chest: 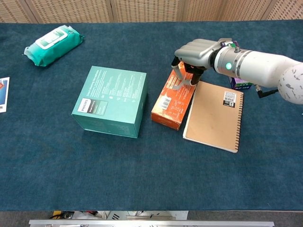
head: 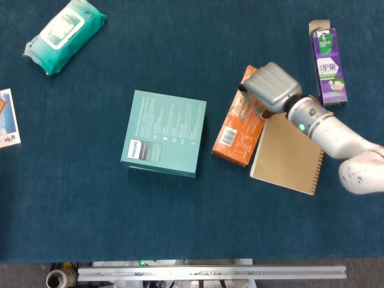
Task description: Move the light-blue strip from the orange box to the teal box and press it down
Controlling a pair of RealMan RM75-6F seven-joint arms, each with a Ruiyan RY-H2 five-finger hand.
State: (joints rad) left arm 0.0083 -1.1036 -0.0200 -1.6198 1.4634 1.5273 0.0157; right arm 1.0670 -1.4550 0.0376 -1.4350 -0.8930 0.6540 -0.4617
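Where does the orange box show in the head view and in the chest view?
Head view: the orange box lies right of centre, between the teal box and the notebook.
Chest view: the orange box lies right of centre, its far end under the right hand.
Shared landmark: the notebook, touching the box's right side.

Deep navy-blue cloth on the table (head: pixel 90 228). At its middle the teal box (head: pixel 165 132), white print and a dark label on top. Right of that box, the orange box (head: pixel 237 135) with a white barcode patch, and a plain kraft-brown notebook (head: pixel 288 157) with dark spiral binding. Over the orange box, the silver-grey right hand (chest: pixel 191 52), a green light on its white wrist. Beyond, a purple-and-green carton (head: pixel 327 63). Far left of the teal box, a mint-green and white wipes pack (head: pixel 63 35).
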